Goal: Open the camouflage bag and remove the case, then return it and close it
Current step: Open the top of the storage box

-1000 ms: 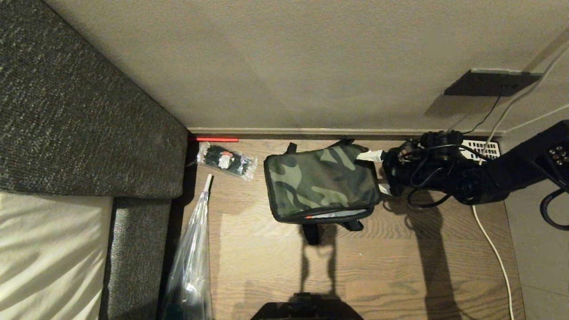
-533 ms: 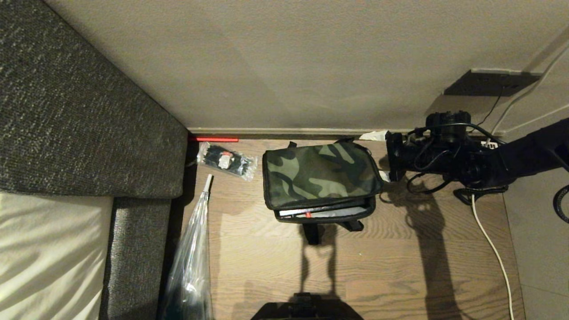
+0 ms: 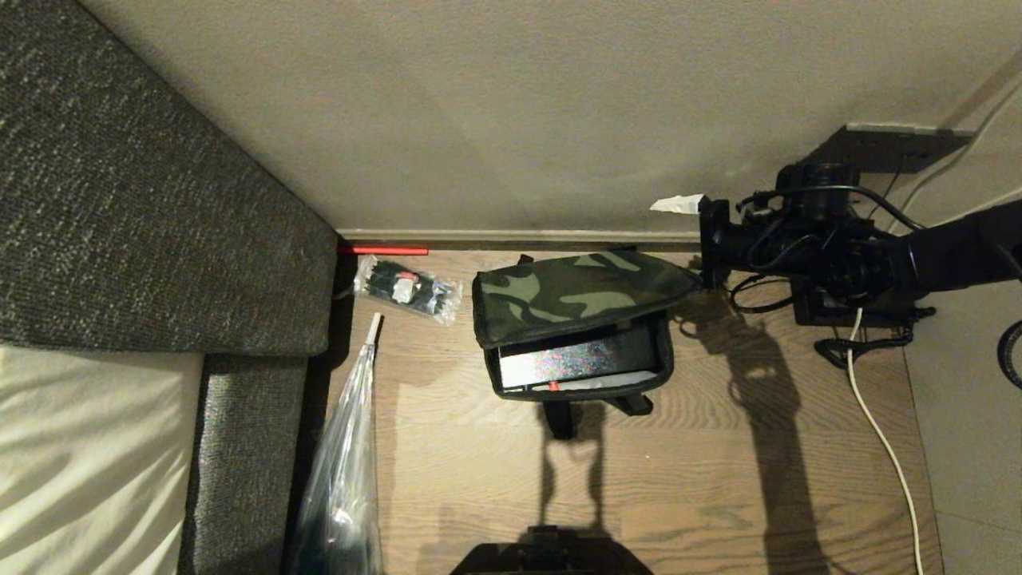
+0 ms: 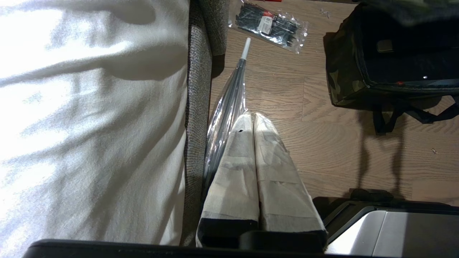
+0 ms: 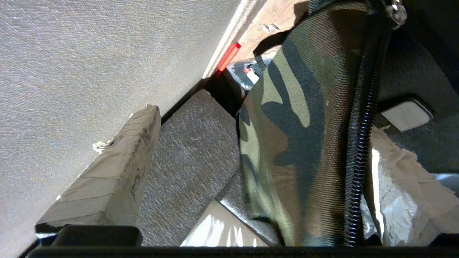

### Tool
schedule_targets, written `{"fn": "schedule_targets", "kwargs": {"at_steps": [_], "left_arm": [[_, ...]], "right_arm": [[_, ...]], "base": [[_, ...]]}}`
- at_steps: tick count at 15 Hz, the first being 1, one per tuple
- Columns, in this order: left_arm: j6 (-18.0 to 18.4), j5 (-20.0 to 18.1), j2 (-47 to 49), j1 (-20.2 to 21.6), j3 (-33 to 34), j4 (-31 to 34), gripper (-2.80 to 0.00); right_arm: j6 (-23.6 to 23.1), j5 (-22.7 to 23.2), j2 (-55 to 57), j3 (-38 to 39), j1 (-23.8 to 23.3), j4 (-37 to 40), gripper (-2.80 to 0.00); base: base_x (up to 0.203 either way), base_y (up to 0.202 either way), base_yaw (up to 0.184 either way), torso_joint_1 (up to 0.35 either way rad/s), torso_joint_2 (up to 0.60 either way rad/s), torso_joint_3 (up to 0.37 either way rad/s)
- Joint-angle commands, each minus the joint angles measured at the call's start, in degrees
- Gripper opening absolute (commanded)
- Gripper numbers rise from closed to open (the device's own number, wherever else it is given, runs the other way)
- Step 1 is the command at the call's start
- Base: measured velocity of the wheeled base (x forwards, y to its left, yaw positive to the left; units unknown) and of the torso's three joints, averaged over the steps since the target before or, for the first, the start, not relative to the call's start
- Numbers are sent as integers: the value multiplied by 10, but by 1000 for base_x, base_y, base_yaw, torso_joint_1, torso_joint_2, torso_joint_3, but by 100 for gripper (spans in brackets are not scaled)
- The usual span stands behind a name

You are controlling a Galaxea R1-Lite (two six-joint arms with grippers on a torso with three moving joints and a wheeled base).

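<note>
- Dark grey woven-fabric sofa with a white cushion is filling the left side. Its edge is walling off the wooden plank floor there.
- Left gripper is hanging parked over the sofa's edge, with its tape-wrapped fingers pressed together and holding nothing.
- Long thing in a clear plastic sleeve is lying along the sofa's foot, well apart from the bag.
- Clear packet of black ties is lying near the skirting, just beside the bag's left side and not touching it.
- Boxy green-brown-black camouflage fabric bag is sitting on the floor close to the beige wall. Its lid is tilting up on the right, hinging at the back, and its black straps are trailing toward the robot.
- Black rectangular hard case is sitting inside the bag, showing through the gap, with silvery lining at the front rim.
- Right gripper is at the lid's right corner, fingers spread wide.
  - The lid edge with the zip is lying between the fingers, resting on one rather than being pinched.
  - It looks like a hooking lift to swing the lid back.
- The wall is standing right behind the hinge, so the lid probably has little room to fold over. The floor in front is giving the case free room.
- White cable is running along the floor to the right, under the right arm and apart from the bag.
</note>
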Motion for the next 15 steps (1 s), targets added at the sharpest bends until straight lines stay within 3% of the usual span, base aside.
{"fn": "schedule_targets", "kwargs": {"at_steps": [1,7,15], "left_arm": [[0,0,0,0,1,0,-280],[0,0,0,0,1,0,-280],[0,0,1,0,1,0,-280]], "right_arm": [[-1,3,-2,-4,-2,-3,0],[-53,2,-2,-13,-9,-47,0],[-76,2,-2,0,-16,-134,0]], "base": [[0,0,0,0,0,0],[0,0,0,0,0,0],[0,0,0,0,0,0]]}}
